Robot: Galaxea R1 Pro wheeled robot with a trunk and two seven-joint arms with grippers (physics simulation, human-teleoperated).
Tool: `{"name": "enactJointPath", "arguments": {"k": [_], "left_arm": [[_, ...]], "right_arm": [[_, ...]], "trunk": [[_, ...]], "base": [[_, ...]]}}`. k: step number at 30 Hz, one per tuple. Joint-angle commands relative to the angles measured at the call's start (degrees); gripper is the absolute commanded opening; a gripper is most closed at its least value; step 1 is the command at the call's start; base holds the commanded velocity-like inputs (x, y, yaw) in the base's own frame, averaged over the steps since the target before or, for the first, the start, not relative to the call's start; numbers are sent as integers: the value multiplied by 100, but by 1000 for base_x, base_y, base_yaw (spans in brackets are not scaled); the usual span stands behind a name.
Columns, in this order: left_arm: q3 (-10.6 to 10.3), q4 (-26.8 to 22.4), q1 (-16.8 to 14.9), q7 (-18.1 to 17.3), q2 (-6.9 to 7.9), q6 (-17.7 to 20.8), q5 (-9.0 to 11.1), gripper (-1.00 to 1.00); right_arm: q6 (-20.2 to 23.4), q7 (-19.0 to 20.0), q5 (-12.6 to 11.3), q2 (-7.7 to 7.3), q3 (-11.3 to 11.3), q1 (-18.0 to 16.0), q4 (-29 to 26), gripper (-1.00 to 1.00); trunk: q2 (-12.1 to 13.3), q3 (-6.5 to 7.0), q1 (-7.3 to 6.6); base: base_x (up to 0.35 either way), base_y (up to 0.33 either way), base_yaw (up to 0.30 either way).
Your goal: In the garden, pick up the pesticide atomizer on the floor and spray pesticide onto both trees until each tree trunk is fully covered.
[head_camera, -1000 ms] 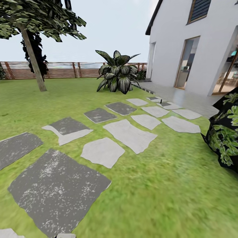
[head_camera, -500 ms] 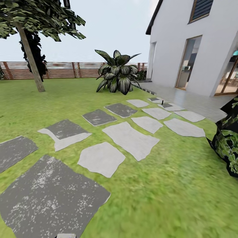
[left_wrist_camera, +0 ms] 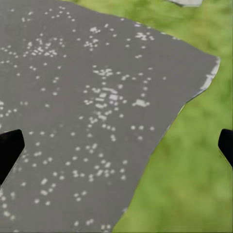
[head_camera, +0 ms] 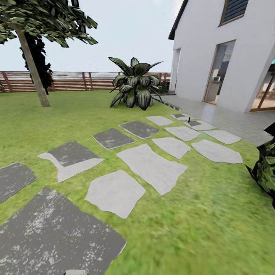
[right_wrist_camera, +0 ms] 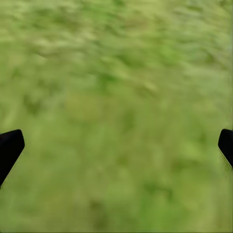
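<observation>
I am crossing the lawn (head_camera: 214, 214) with both grippers (left_wrist_camera: 116, 145) (right_wrist_camera: 116, 145) spread wide and empty, heading for the atomizer (head_camera: 188, 119), which I must next reach and grasp.

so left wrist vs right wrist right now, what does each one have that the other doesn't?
Left wrist alone: a dark grey speckled stepping stone under the open left gripper, its pale edge running into grass on one side. Right wrist alone: nothing but blurry green grass under the open right gripper, with no stone. Both: lawn, two black fingertips at the frame's sides spread wide with nothing between them, and no atomizer or trunk.
</observation>
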Motion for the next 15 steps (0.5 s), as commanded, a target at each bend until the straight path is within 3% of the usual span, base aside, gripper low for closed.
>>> {"name": "enactJointPath", "arguments": {"k": [1, 15], "left_arm": [[0, -1, 0, -1, 0, 0, 0, 100], [0, -2, 0, -2, 6, -8, 4, 100]], "right_arm": [[0, 0, 2, 0, 0, 0, 1, 100], [0, 0, 5, 0, 0, 0, 3, 100]], "trunk": [[0, 0, 0], [0, -1, 0]], "base": [[340, 0, -93], [340, 0, -243]]}}
